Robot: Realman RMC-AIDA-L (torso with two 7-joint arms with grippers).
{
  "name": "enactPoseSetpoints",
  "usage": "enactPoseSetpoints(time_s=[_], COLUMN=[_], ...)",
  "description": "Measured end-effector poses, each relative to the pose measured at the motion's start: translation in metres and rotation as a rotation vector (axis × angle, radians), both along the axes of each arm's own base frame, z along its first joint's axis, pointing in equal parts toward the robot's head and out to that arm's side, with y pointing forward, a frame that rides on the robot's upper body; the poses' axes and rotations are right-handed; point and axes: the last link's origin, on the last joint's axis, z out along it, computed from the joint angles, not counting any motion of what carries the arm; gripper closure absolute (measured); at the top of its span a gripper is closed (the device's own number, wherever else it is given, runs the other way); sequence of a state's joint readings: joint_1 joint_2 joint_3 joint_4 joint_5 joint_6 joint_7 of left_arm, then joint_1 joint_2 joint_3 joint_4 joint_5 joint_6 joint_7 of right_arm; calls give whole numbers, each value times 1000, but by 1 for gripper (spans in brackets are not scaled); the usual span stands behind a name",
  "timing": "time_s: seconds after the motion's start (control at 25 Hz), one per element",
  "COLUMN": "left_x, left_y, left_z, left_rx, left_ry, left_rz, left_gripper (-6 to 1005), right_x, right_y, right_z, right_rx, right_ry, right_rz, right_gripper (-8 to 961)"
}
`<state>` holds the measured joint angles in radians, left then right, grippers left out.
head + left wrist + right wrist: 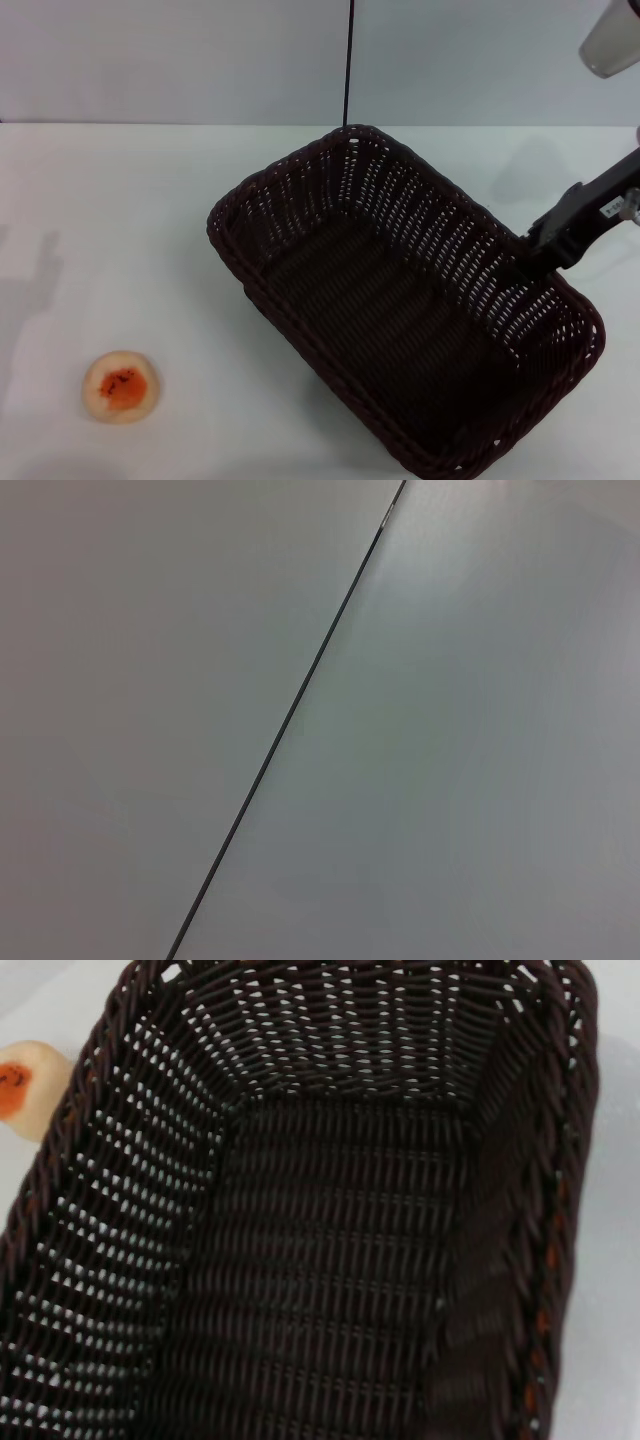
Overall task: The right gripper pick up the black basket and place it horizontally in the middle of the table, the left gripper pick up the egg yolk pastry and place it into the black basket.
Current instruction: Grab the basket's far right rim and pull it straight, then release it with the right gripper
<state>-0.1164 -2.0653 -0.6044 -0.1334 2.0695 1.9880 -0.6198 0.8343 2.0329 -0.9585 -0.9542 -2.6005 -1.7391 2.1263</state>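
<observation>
The black basket (400, 310) is sitting on the table (150, 230), filling the middle and right of the head view. Its long axis is running on a diagonal, from the far end near the middle of the table's back edge toward the near right corner, so it is lying askew rather than square to the table edge. Its open mouth is facing upward, and the woven floor inside is showing bare.

The right gripper (535, 255) is reaching in from the right side and meeting the basket's right-hand long rim, close to the near end. Its fingers appear to be closing over the rim, though the dark claw is merging with the dark weave there, so the grip cannot be made out for certain. In the right wrist view the basket (330, 1240) is filling nearly the whole picture, seen looking down its length.

The egg yolk pastry (120, 386) is lying on the table at the near left, well apart from the basket, its orange centre facing up. It is also peeking past the basket's rim in the right wrist view (25, 1085).
</observation>
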Motion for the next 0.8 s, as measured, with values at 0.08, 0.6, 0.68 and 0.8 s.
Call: enactPoseSetpoints(time_s=[0.08, 0.6, 0.68, 0.8], left_x=[0, -1, -1, -2], left_y=[0, -1, -1, -1], left_z=[0, 1, 1, 2], left_rx=[0, 7, 8, 10], left_ry=[-1, -2, -2, -10], left_rz=[0, 8, 10, 11], left_gripper=[335, 339, 339, 340], right_x=[-1, 2, 5, 8], right_y=[0, -2, -1, 1], right_z=[-3, 3, 9, 19], right_rx=[-9, 56, 90, 154], right_ry=[5, 182, 224, 304], right_rz=[-1, -55, -67, -76], right_gripper=[369, 737, 739, 746])
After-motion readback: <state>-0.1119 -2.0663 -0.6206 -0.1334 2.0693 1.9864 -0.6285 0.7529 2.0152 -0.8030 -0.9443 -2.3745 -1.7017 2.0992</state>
